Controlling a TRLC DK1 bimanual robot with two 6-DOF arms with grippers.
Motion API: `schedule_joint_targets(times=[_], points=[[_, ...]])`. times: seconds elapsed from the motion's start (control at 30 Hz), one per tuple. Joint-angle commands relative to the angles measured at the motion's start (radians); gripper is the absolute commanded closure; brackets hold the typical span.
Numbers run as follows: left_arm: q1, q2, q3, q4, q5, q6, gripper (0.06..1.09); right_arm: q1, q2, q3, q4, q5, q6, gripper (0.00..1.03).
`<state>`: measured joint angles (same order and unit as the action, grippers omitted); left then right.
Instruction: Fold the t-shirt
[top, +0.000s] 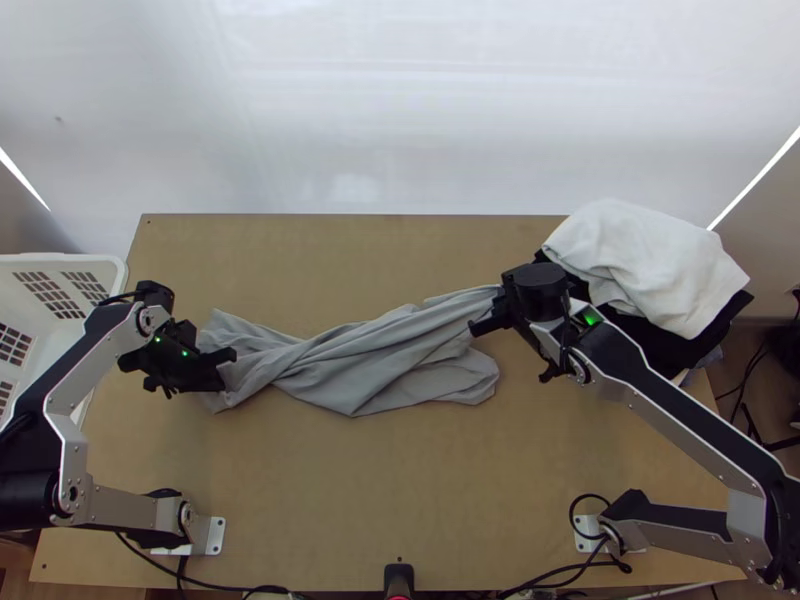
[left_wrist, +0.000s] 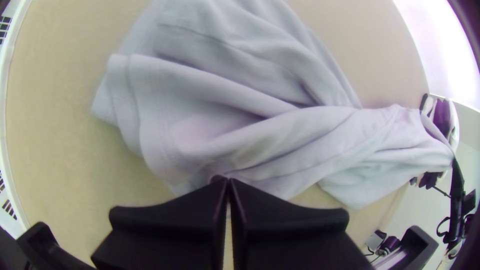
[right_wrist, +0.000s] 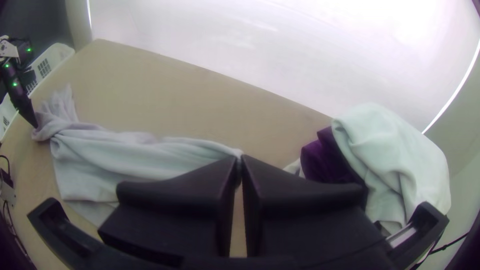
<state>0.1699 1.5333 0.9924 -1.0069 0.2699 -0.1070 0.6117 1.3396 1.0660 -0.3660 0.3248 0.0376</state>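
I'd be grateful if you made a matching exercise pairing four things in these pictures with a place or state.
1. grey shirt
2. white basket
3. white cloth
4. right gripper

A. lying on dark cloth
B. twisted, stretched across the table
C. closed on one end of the shirt
D. at the table's left edge, seen from above

Pairs: 1-B, 2-D, 3-A, 4-C
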Motion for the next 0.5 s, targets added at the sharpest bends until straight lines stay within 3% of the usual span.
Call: schedule_joint_targets(times=[0.0,0.2,0.47], points=[[0.028,-0.025,-0.009,0.027,0.000,-0.003,1.05,-0.032,-0.007,0.008,0.006,0.000,0.002,1.00],[0.115,-0.088,0.069,0.031,0.003,-0.022,1.05,-0.063,-0.019,0.031,0.012,0.000,0.013,1.00],[0.129,-0.292,0.204,0.249,0.002,-0.232,1.05,-0.142,-0.022,0.152,0.131,0.062,0.039,1.00]])
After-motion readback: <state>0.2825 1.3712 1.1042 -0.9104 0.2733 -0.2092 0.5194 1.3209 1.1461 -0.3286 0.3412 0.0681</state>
